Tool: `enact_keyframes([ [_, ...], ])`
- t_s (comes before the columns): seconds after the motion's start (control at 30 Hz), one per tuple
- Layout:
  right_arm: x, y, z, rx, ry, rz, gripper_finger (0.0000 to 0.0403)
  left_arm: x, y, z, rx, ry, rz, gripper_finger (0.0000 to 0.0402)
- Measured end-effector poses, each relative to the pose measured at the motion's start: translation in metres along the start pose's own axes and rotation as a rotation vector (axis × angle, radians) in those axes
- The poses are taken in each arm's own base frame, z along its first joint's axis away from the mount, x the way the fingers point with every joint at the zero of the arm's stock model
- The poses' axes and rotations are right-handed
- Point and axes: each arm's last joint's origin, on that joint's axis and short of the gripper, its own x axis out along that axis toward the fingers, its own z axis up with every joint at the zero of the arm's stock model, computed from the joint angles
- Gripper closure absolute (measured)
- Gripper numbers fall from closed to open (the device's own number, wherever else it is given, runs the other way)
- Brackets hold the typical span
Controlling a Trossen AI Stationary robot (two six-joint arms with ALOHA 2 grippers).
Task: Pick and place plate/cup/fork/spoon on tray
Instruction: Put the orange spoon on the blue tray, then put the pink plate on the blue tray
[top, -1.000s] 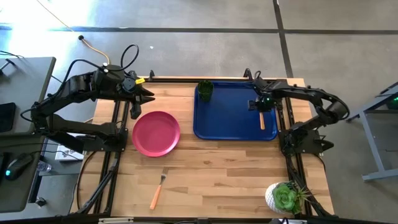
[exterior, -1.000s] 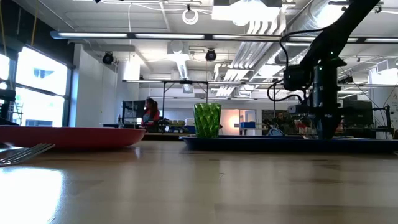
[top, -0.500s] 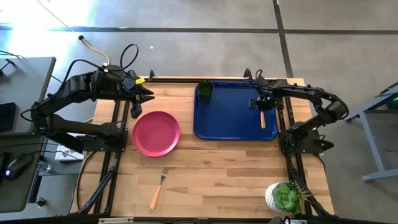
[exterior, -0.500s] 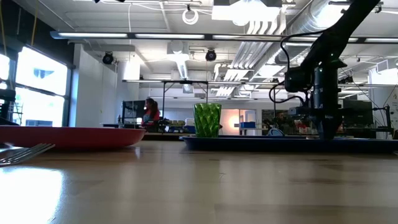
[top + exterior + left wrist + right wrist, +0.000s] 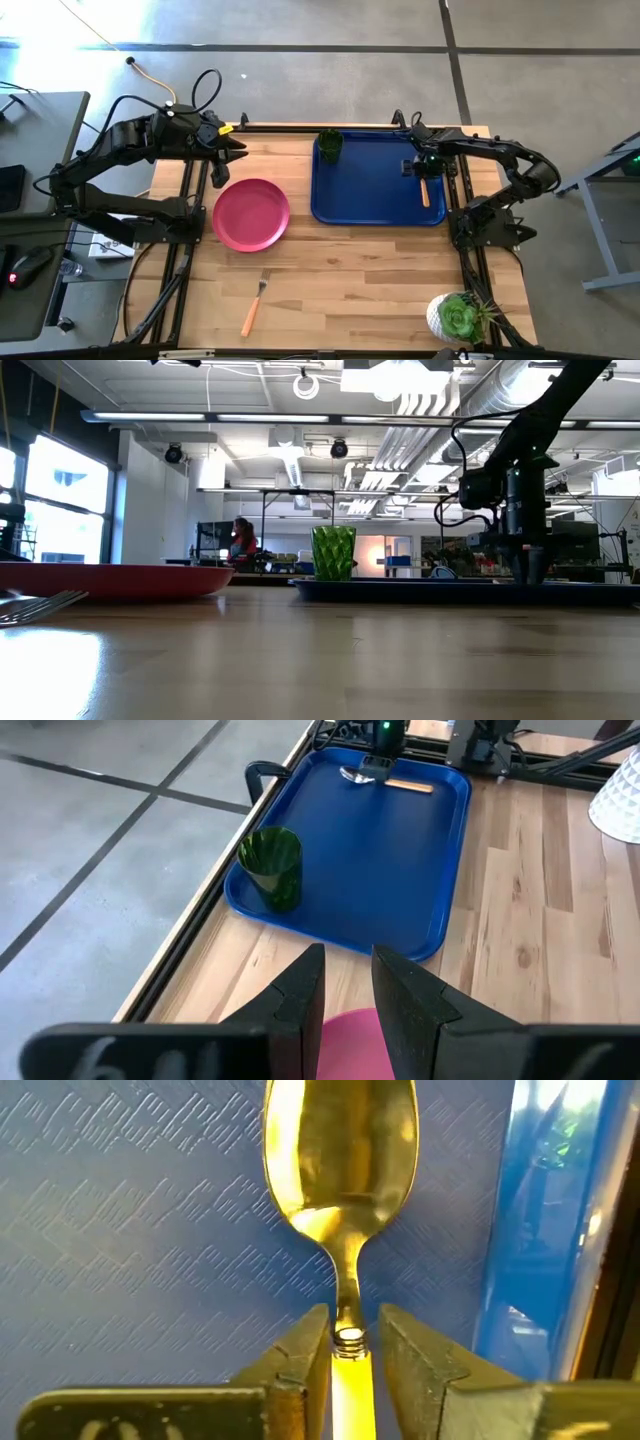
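Right end effector [image 5: 345, 1342] straddles spoon [image 5: 340, 1170] neck on tray [image 5: 370, 190], grip uncertain. Cup [image 5: 330, 144] on tray too. Plate [image 5: 250, 214], fork [image 5: 253, 308] left on table [image 5: 350, 280]. Left end effector [image 5: 240, 153] parked, slightly parted, empty.

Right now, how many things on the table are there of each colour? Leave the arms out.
Blue: 1, the large blue rectangular plastic tray
Pink: 1, the round pink plate
Green: 2, the small translucent green cup and the green succulent in a white pot
Orange-handled: 2, the metal spoon and the metal fork
Total: 6
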Motion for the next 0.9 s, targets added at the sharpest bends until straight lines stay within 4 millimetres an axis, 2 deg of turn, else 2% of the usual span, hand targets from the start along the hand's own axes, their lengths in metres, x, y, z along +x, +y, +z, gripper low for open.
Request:
enact_keyframes([
  [0.3,-0.0002,0.0001,0.0000,0.000,0.000,0.003,0.0290,0.0000,0.0000,0.0000,0.000,0.000,0.000,0.0327],
  [0.8,-0.0007,0.0003,0.0000,0.000,0.002,0.010,0.0289,0.0000,0.0001,0.0000,0.001,0.001,0.006,0.0327],
  [0.9,-0.0058,-0.0002,-0.0005,0.001,-0.019,0.026,0.0289,0.0000,0.0011,-0.0001,0.017,0.002,0.039,0.0327],
])
